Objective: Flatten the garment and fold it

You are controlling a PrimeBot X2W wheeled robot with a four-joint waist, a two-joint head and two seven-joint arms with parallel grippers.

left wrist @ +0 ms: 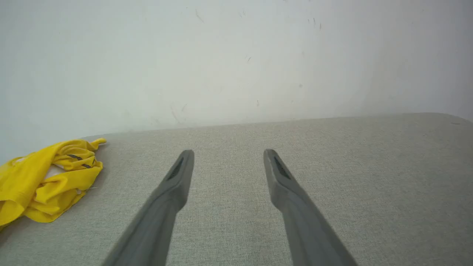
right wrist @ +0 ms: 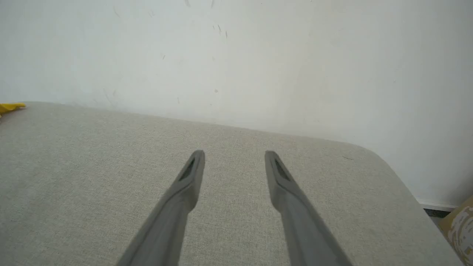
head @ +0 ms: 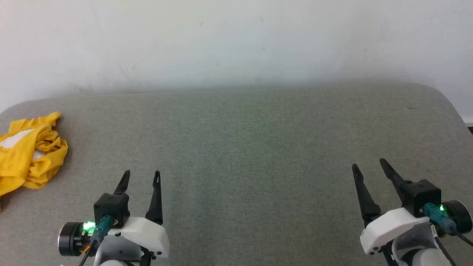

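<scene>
The garment [head: 31,151] is a bright yellow shirt lying crumpled in a heap at the far left of the grey table, with a white patch showing among its folds. In the left wrist view the garment [left wrist: 44,181] sits at the left edge, black marks on one fold. A sliver of the garment [right wrist: 11,107] shows at the left edge of the right wrist view. My left gripper [head: 142,173] hovers open over the table's near left, to the right of the heap and apart from it. Far off at the near right, my right gripper [head: 369,164] is open and holds nothing.
The grey fabric-covered table [head: 240,147] has rounded far corners and stands against a white wall [head: 236,40]. Its right edge drops off near a patterned brownish object [right wrist: 460,229] on the floor.
</scene>
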